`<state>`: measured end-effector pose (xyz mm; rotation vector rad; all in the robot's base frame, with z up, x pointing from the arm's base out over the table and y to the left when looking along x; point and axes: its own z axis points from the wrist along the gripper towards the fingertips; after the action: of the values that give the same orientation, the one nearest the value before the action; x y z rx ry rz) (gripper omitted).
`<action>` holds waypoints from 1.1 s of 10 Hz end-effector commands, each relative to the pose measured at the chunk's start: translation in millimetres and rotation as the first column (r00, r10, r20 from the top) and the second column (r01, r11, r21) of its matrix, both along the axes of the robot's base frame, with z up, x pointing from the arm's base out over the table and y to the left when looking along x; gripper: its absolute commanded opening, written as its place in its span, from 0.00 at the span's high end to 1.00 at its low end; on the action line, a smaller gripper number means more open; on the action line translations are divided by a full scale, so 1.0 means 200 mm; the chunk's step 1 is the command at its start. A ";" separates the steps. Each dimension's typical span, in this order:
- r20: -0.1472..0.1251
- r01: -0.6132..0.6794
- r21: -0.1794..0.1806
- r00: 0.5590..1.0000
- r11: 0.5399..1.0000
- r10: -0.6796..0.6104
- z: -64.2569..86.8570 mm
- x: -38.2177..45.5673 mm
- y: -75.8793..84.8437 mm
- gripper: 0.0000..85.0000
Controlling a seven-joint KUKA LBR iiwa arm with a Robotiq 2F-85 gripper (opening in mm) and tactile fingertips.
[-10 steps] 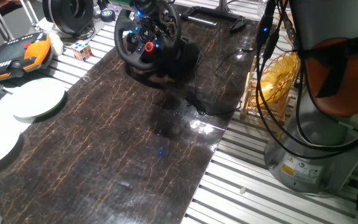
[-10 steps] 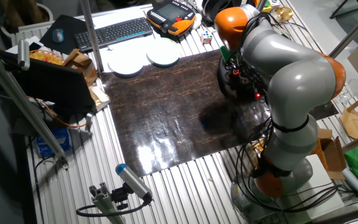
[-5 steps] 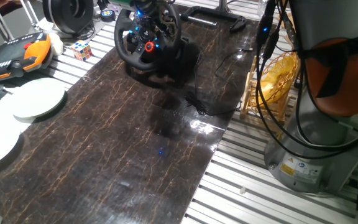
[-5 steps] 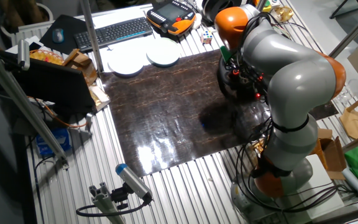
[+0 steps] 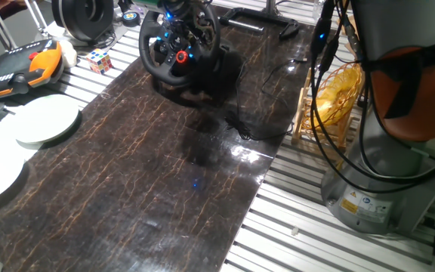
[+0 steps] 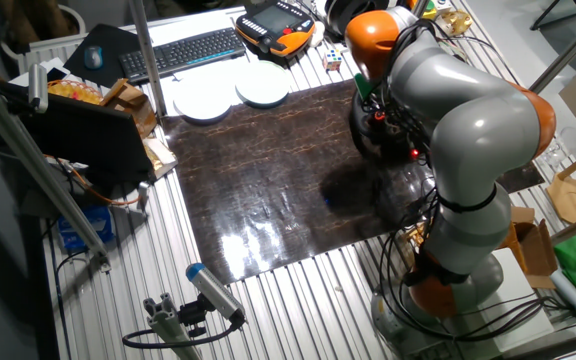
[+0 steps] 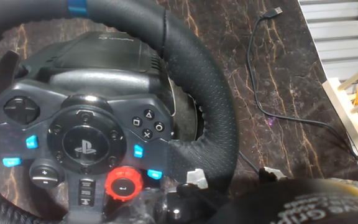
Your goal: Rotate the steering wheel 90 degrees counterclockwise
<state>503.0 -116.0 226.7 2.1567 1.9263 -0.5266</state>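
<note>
hand (image 5: 183, 13) | at top of steering wheel (image 7: 197, 106), seemingly at its rim | grip state: cannot tell

Arm (image 6: 468, 120) bent over the table's far end, hand (image 5: 180, 9) low, fingers' state unclear.

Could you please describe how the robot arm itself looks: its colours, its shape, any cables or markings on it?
The arm has rounded, light grey segments with orange rings at its joints. Black cables hang along its lower part, and a small yellow warning label sits on the grey base. The gripper is not clearly visible in any view.
</note>
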 end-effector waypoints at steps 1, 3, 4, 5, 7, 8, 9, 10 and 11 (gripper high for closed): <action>0.001 -0.005 0.001 1.000 1.000 0.005 0.00 0.003 0.00 0.42; -0.002 -0.005 0.002 1.000 1.000 0.005 0.00 0.002 0.00 0.42; -0.002 -0.005 -0.002 1.000 1.000 0.005 0.00 0.002 0.00 0.43; -0.002 -0.003 -0.004 1.000 1.000 0.003 0.00 0.002 0.00 0.44; 0.002 -0.007 -0.001 1.000 1.000 0.007 0.00 0.002 0.00 0.45; 0.006 -0.013 -0.003 1.000 1.000 0.013 0.00 0.002 0.00 0.45; 0.005 -0.015 -0.001 1.000 1.000 0.015 0.00 0.002 0.00 0.46; 0.003 -0.015 0.000 1.000 1.000 0.015 0.00 0.002 0.00 0.47; 0.003 -0.015 0.000 1.000 1.000 0.015 0.00 0.002 0.00 0.47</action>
<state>503.4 -116.3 225.8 2.1402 1.9395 -0.5199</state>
